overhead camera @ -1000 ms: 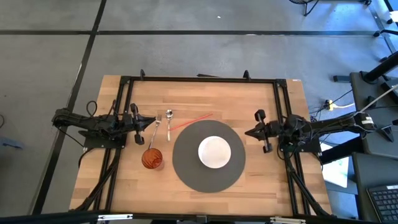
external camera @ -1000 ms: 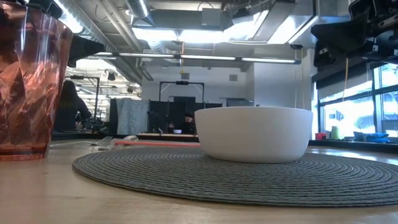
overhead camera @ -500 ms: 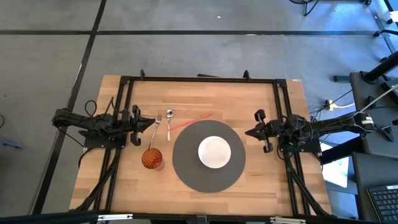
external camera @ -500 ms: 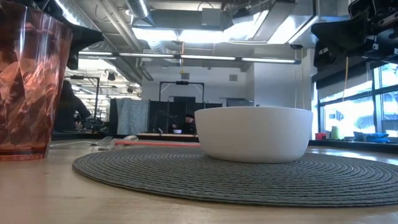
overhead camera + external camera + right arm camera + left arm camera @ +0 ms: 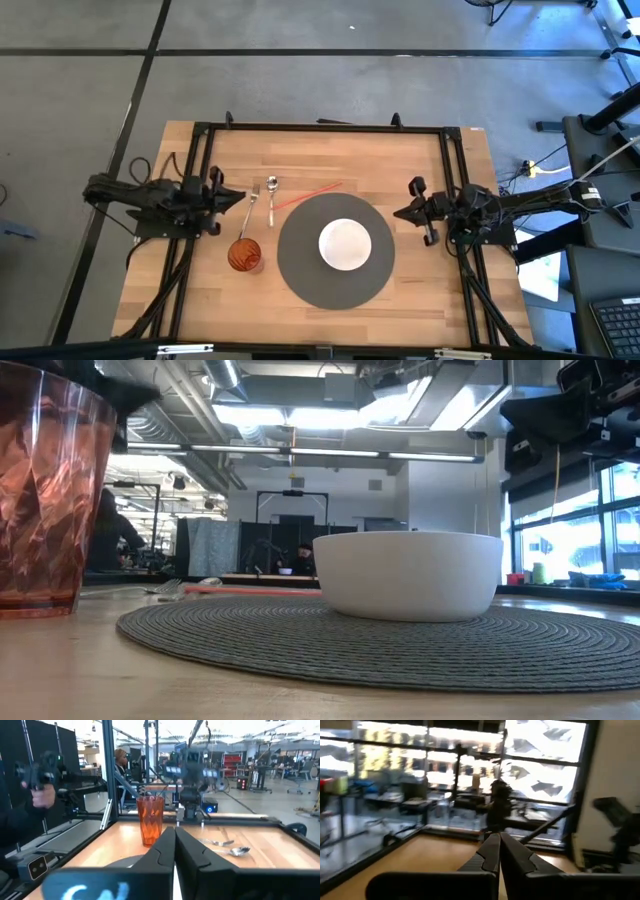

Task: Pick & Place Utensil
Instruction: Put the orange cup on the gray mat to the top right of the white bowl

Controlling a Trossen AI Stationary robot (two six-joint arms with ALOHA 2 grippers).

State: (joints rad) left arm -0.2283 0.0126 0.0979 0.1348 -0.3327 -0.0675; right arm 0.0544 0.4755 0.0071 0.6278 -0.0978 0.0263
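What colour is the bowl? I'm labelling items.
White bowl, clearest in the low view.

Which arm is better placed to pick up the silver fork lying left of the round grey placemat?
The left. The left gripper sits right beside the silver fork, fingers shut. The right gripper, also shut, waits across the round grey placemat and white bowl, so it would have to cross both.

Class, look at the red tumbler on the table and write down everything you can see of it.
The red tumbler is a translucent, orange-red cup with faceted walls, plastic or glass by its look. It stands upright and open-topped on the bare wooden table, just left of the round grey placemat and near the handle ends of the fork and spoon. Nothing grips it, and it looks empty.
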